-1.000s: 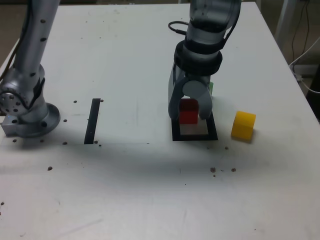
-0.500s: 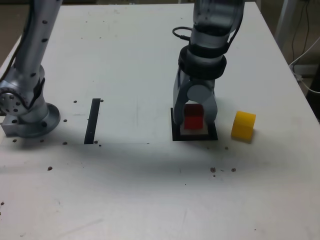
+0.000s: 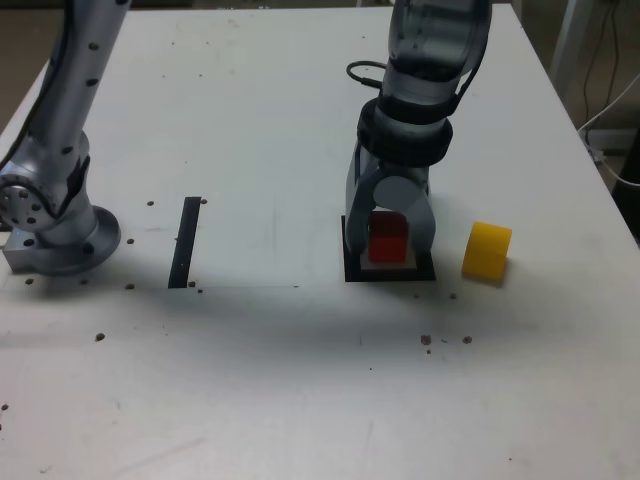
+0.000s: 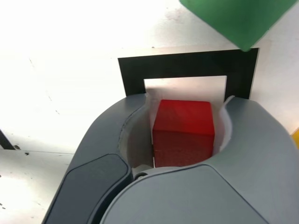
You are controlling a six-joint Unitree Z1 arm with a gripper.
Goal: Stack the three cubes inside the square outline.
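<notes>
- Within the square outline (image 3: 389,272): red cube (image 3: 387,238), set down; end effector (image 3: 389,232) straddles it, jaws parted with gaps.
- Beside outline: yellow cube (image 3: 487,250), green cube (image 4: 233,16), unstacked.

The arm's base (image 3: 50,215) sits on the table well off to the exterior view's left of the square outline (image 3: 389,270), its grey link rising up out of the picture. The forearm (image 3: 430,50) comes down from above, nearly upright over the outline's far edge. The gripper (image 3: 389,235) points down into the outline, one jaw on either side of the red cube (image 3: 387,238). In the wrist view a thin gap shows beside the cube (image 4: 183,133), so the jaws (image 4: 187,140) stand slightly parted, not pressing it.
</notes>
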